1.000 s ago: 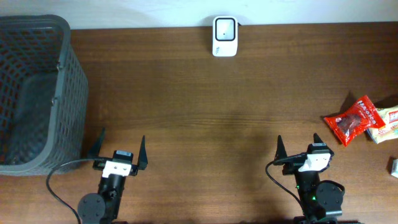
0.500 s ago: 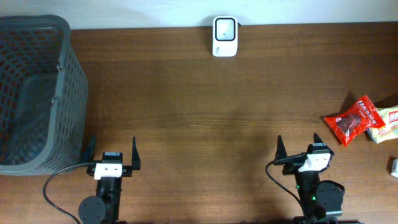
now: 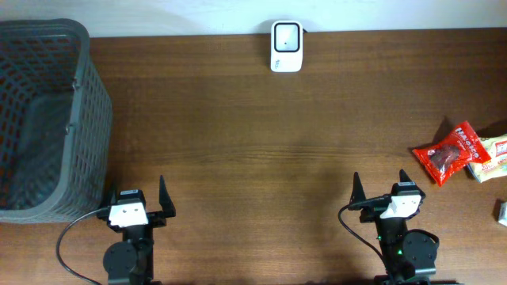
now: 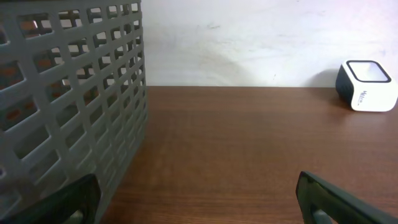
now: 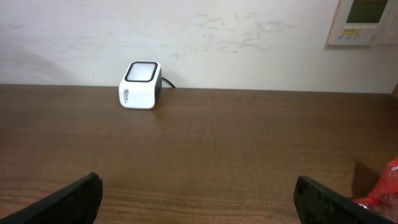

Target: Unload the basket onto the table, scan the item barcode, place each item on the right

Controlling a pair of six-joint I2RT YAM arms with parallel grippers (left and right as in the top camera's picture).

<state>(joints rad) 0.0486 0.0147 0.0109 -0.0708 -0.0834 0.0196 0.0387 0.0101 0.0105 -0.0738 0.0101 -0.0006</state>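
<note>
A red snack packet [image 3: 451, 153] lies at the table's right edge, and the right wrist view catches its corner [image 5: 388, 183]. The white barcode scanner [image 3: 286, 46] stands at the back centre against the wall, also seen as the scanner [image 4: 367, 86] and the scanner [image 5: 141, 84] in the wrist views. My left gripper [image 3: 138, 190] is open and empty near the front left, right next to the basket, jaws wide [image 4: 198, 186]. My right gripper [image 3: 380, 180] is open and empty at the front right, left of the packet, jaws wide [image 5: 198, 186].
A tall grey mesh basket [image 3: 43, 119] fills the left end of the table, its wall [image 4: 62, 112] close to my left finger. A beige packet [image 3: 493, 158] lies beside the red one, and a small white item [image 3: 502, 210] sits at the right edge.
My left gripper has swung left, ending close beside the basket. The right gripper has not moved.
</note>
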